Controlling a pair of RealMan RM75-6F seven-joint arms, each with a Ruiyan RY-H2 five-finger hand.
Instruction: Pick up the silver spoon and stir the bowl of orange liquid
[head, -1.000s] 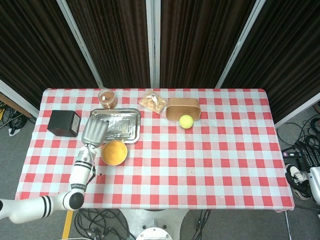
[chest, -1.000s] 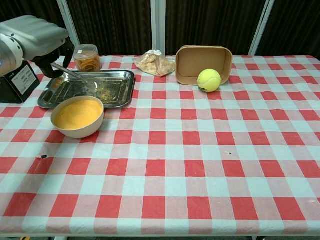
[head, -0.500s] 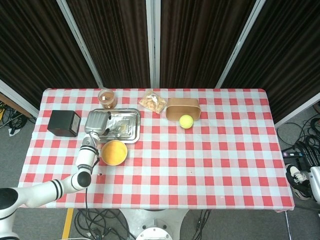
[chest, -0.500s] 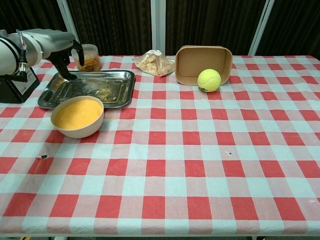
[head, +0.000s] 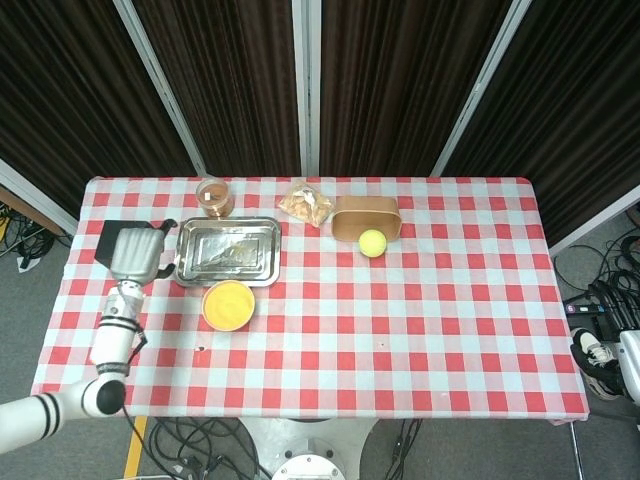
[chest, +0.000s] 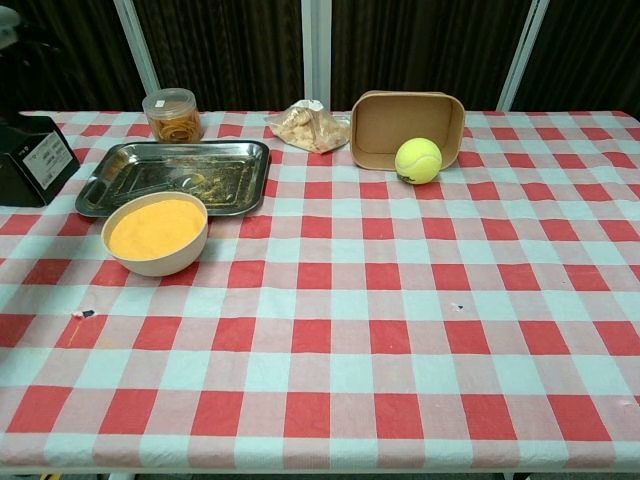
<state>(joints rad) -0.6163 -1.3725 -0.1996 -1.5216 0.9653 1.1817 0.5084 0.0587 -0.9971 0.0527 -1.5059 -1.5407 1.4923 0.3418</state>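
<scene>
A checkered table (chest: 400, 330) carries a metal tray (chest: 240, 185), orange bowl (chest: 156, 234), jar (chest: 171, 115), black box (chest: 35, 160), bag (chest: 305, 126), cardboard container (chest: 405, 120) and tennis ball (chest: 418, 160).

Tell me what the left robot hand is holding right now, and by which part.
Nothing that shows: the left robot hand hovers beside the tray, and the silver spoon lies loose in that tray.

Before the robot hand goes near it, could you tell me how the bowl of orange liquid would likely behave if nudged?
The bowl looks filled nearly to its rim, so a push would probably slosh liquid onto the checked tablecloth. Its wide, low shape suggests it would slide rather than tip. It sits just clear of the metal tray, so a push that way could knock it.
</scene>
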